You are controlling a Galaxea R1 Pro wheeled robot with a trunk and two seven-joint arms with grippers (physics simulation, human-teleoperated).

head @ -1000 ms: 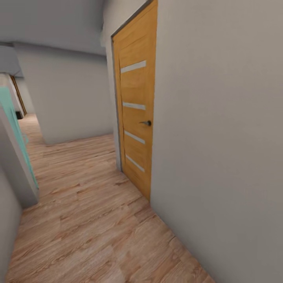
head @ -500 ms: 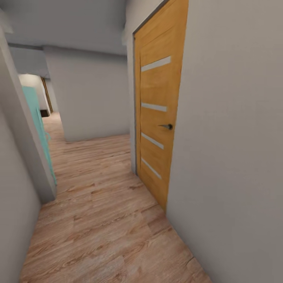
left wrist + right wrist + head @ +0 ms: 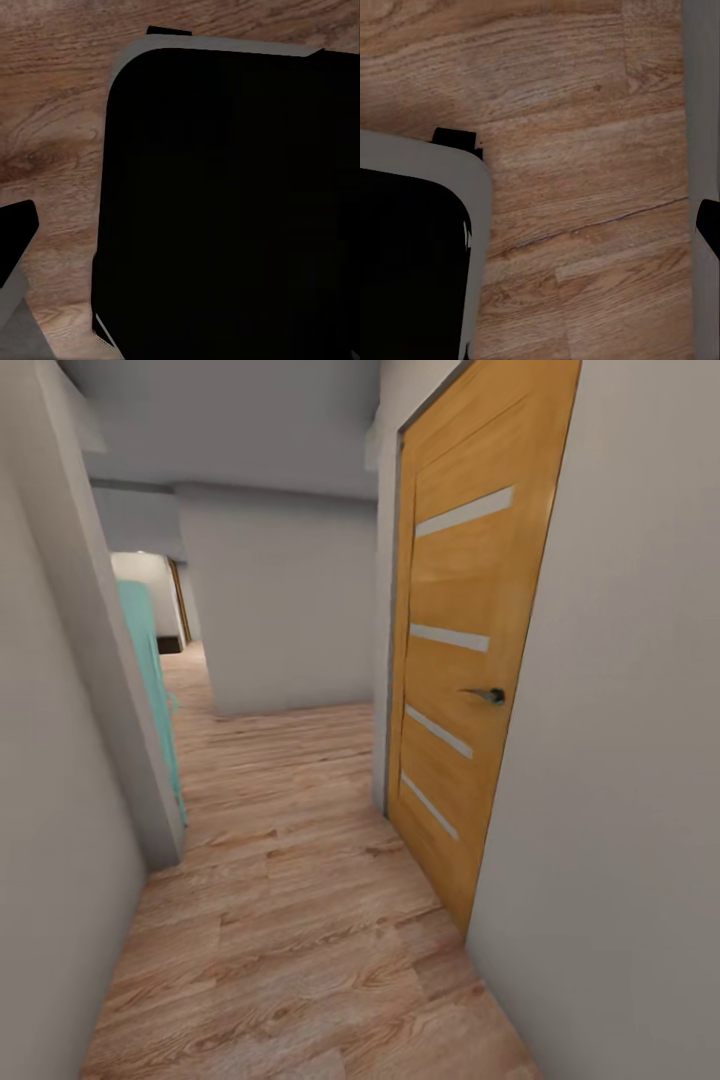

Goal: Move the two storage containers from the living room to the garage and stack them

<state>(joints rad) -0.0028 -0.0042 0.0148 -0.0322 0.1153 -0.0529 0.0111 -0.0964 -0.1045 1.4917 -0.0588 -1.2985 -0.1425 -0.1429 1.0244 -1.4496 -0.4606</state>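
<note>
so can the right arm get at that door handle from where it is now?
Probably not yet. In the head view the door handle sits on the closed wooden door ahead on the right, some way down the plank floor. The right wrist view looks down at floor, so the arm seems lowered.

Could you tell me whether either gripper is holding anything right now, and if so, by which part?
Neither gripper is holding anything: the fingers are open and no held object is visible, just a hallway with a wood-plank floor and an orange door.
</note>
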